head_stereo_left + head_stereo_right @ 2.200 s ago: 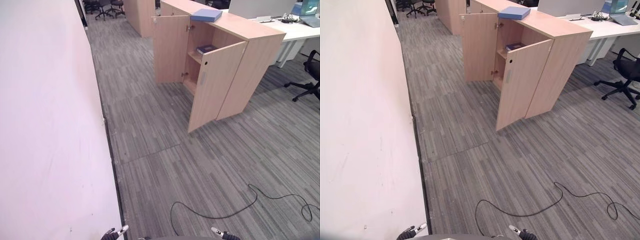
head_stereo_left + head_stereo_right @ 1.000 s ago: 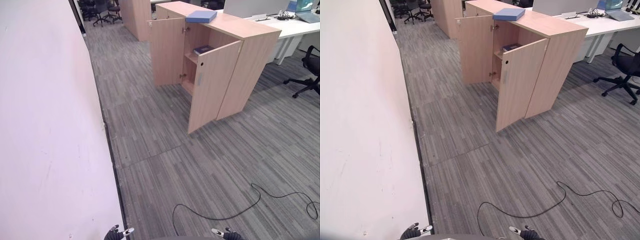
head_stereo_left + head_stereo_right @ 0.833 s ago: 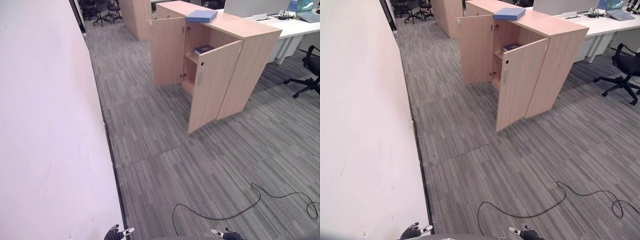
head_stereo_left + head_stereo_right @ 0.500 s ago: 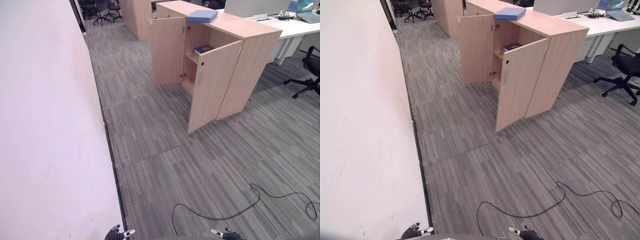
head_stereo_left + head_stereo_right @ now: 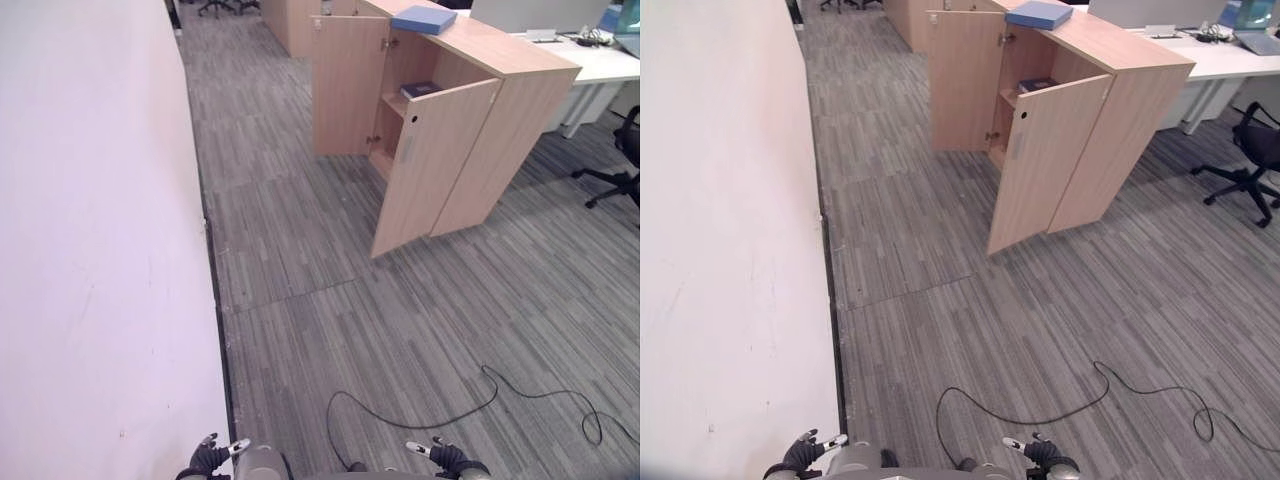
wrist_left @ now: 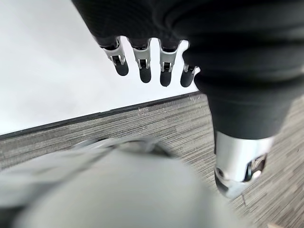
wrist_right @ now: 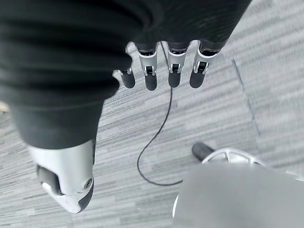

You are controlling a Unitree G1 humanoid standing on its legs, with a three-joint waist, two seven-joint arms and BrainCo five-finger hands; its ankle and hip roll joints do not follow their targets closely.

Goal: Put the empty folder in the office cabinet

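A blue folder (image 5: pixel 424 19) lies flat on top of a light wooden office cabinet (image 5: pixel 530 110) far ahead to the right. Both cabinet doors (image 5: pixel 430 165) stand open, and a dark book (image 5: pixel 420 89) lies on the upper shelf inside. My left hand (image 5: pixel 208 460) hangs low at the bottom edge beside the white wall, its fingers (image 6: pixel 141 59) relaxed and holding nothing. My right hand (image 5: pixel 438 458) hangs low at the bottom right, its fingers (image 7: pixel 173 66) straight and empty over the carpet.
A white wall (image 5: pixel 90 230) runs along the whole left side. Grey striped carpet (image 5: pixel 300 250) stretches ahead to the cabinet. A white desk (image 5: pixel 600 65) stands behind the cabinet, with a black office chair (image 5: pixel 622 160) at the right edge.
The whole picture has shifted, so the camera has moved: the cabinet sits slightly higher and further right, and both hands show a little more at the bottom edge.
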